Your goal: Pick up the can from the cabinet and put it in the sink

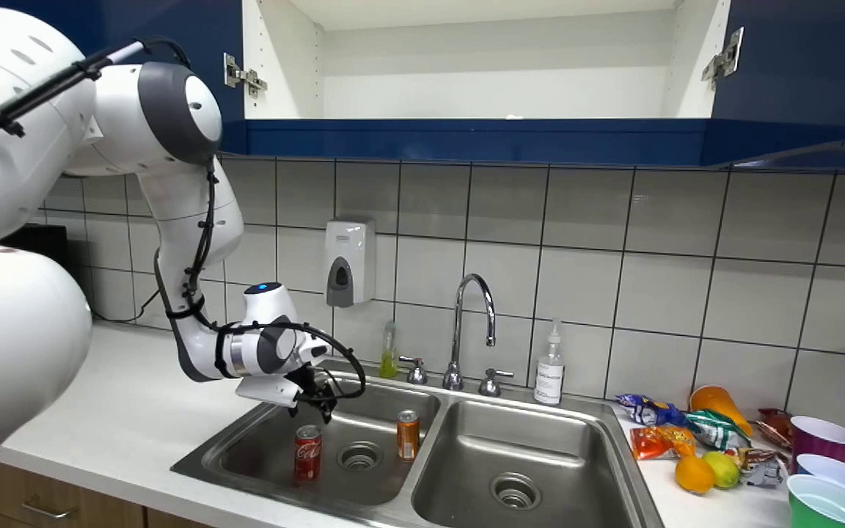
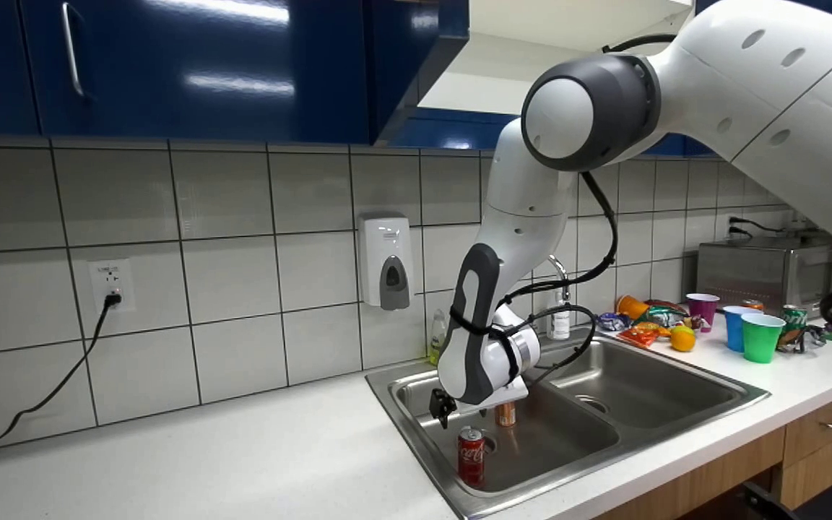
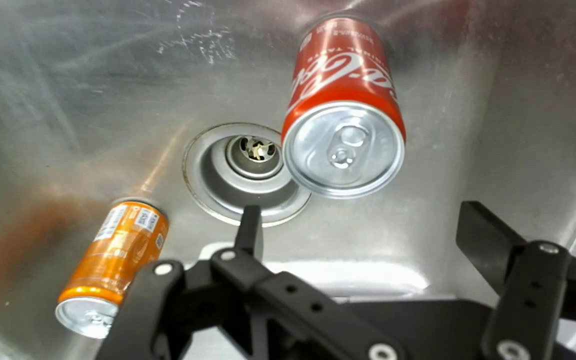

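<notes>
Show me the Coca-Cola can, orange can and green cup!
Coca-Cola can [image 3: 344, 86]: wrist view, red side.
Orange can [image 3: 114, 264]: wrist view, printed side.
Green cup [image 2: 760, 339]: in an exterior view, outer wall.

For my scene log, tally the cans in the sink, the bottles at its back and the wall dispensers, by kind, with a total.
Cans: 2, red can and orange can
Bottles: 2, yellow-green bottle and pump bottle
Wall dispenser: 1
Total: 5
</notes>
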Tool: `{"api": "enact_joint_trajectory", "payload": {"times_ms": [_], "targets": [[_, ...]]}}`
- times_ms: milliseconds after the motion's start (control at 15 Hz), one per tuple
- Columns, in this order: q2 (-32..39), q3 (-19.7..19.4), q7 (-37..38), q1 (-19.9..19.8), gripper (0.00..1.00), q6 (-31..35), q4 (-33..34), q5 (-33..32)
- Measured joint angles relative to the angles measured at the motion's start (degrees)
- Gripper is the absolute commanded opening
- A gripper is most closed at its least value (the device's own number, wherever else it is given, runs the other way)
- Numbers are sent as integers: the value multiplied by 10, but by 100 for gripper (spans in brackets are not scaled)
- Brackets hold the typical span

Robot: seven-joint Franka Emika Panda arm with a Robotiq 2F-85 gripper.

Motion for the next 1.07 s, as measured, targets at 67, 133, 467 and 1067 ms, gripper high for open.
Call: {"api": "enact_joint_trajectory", "payload": {"times_ms": [67,133,467,1067], "targets": [[-8,-1,2,0,100,-9,-5,0],[-17,-2,3,0,100,-20,-10,0],[-60,-1,8,0,100,-82,-30,-1],[-134,29,24,-22,100,-217,-62,-31]]}}
